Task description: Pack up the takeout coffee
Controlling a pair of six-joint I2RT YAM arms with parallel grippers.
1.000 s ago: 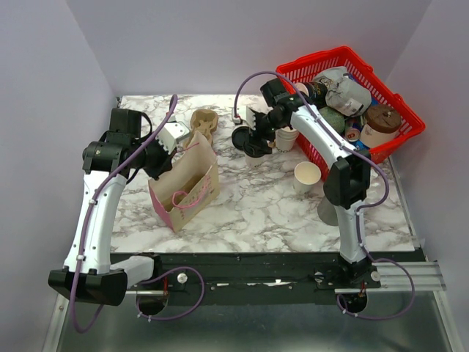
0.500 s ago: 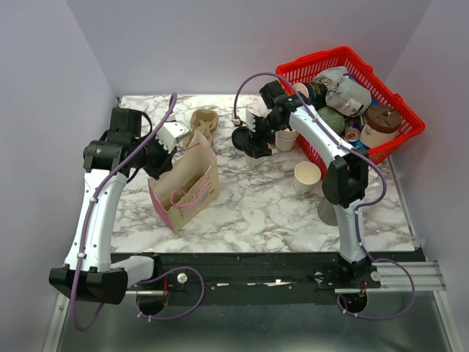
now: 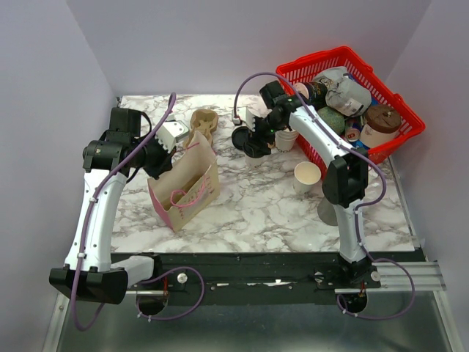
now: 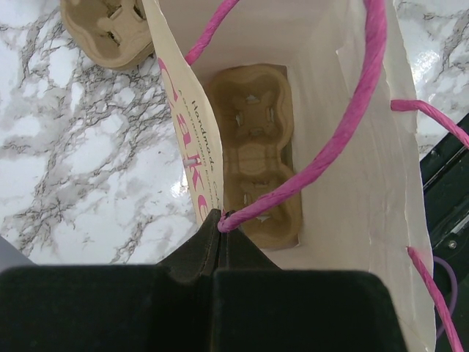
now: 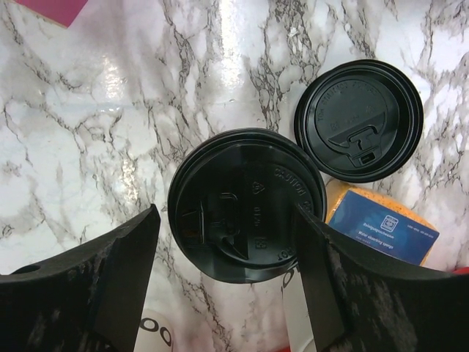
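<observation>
The takeout coffee (image 5: 248, 192) stands upright directly under the right pincer (image 5: 227, 224), whose released jaws flank it, while the left pincer (image 4: 218, 226) clenches the bag (image 4: 352, 147).

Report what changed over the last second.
The right gripper edged slightly over the lidded cup, open jaws either side of it; nothing gripped yet. The left gripper stays shut on the paper bag at its edge; bag, loose lid and red basket unmoved.
</observation>
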